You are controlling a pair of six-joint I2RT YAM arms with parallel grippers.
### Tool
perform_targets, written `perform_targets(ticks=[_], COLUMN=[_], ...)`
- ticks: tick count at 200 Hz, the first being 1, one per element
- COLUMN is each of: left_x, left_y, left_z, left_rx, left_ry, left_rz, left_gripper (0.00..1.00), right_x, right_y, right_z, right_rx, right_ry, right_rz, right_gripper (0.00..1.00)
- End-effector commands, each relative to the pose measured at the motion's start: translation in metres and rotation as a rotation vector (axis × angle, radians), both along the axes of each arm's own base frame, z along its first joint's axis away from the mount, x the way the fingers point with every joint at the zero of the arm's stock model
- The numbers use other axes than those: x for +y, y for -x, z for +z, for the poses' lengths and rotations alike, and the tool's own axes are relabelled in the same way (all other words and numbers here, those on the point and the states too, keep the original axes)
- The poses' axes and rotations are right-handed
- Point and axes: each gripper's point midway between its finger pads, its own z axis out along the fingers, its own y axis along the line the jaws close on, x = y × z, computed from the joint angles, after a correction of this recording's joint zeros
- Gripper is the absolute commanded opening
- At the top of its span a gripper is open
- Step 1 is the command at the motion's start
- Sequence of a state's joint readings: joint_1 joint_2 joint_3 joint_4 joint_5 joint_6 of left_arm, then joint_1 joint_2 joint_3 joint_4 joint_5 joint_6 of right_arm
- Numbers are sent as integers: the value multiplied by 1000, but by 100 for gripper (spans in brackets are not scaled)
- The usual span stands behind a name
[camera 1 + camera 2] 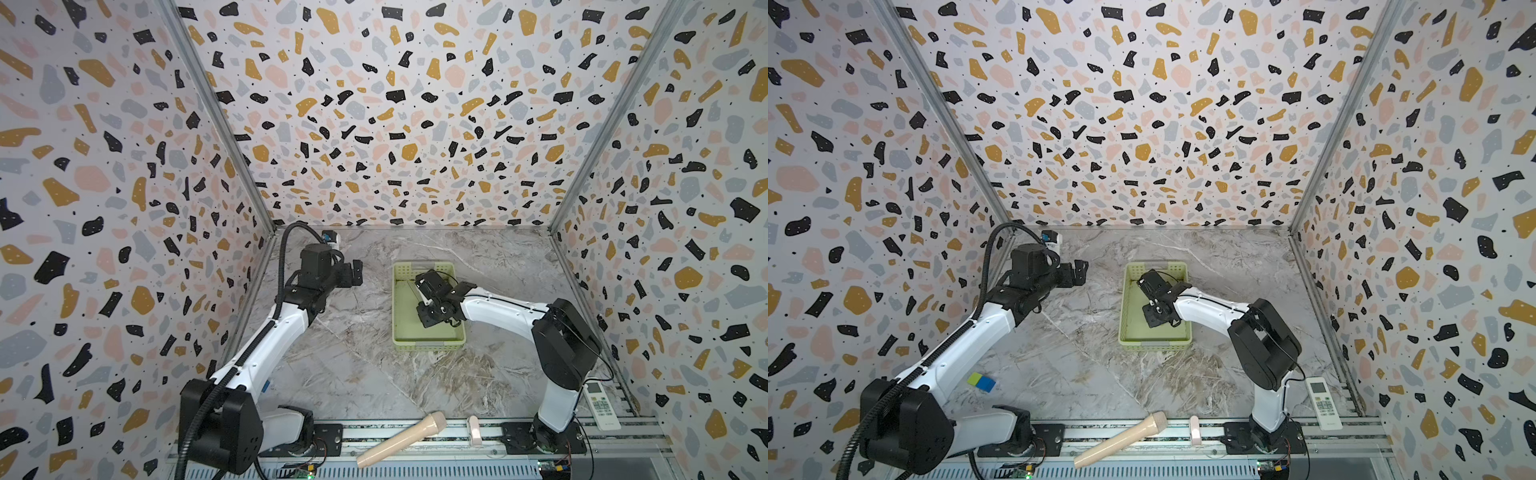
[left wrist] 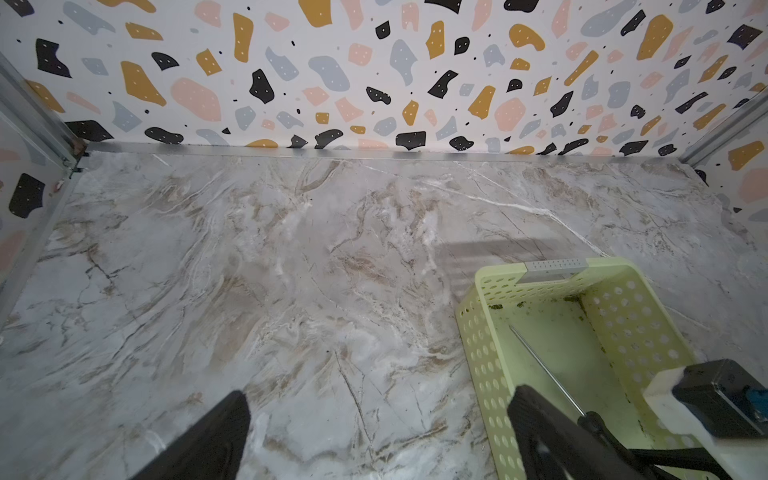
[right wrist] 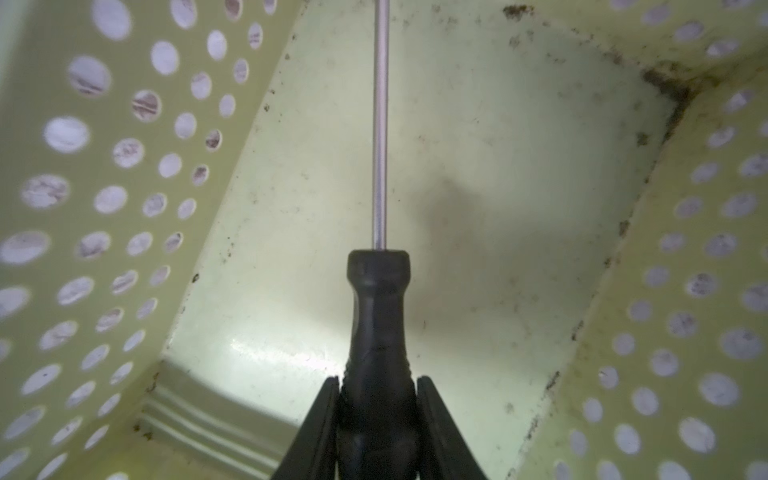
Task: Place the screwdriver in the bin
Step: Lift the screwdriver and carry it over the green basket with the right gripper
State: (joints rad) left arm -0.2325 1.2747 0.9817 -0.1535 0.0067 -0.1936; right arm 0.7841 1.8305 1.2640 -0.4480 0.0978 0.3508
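The bin (image 1: 428,343) (image 1: 1154,343) is a pale yellow-green perforated basket standing mid-table. My right gripper (image 1: 428,297) (image 1: 1152,297) reaches down inside it. In the right wrist view this gripper (image 3: 377,380) is shut on the black handle of the screwdriver (image 3: 378,324), whose thin silver shaft points along the bin floor between the perforated walls (image 3: 104,208). The left wrist view shows the shaft (image 2: 544,365) low inside the bin (image 2: 482,353). My left gripper (image 1: 356,272) (image 1: 1079,272) (image 2: 380,397) hovers open over bare marble to the left of the bin, holding nothing.
A long beige cylinder (image 1: 401,438) lies across the front rail, with a small white piece (image 1: 473,430) beside it. A white remote control (image 1: 602,405) rests at the front right, next to the right arm's base. Patterned walls close in three sides.
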Motion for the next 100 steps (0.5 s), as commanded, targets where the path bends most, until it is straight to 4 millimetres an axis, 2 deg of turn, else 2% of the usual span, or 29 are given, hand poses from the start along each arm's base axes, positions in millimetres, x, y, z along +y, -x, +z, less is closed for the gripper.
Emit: perform_targets(ticks=[1, 70, 100], left_x=[2, 2, 2], left_y=[0, -1, -2], left_z=[6, 3, 3], left_rx=[-31, -25, -27], left_ry=[-18, -24, -25], left_rz=[3, 5, 7], left_gripper=[100, 100, 100], right_x=[5, 7, 4], right_y=[-5, -9, -11], right_z=[3, -6, -3], right_rx=[-20, -16, -25], right_ry=[-13, -1, 0], right_rz=[-2, -2, -7], right_gripper=[20, 24, 26])
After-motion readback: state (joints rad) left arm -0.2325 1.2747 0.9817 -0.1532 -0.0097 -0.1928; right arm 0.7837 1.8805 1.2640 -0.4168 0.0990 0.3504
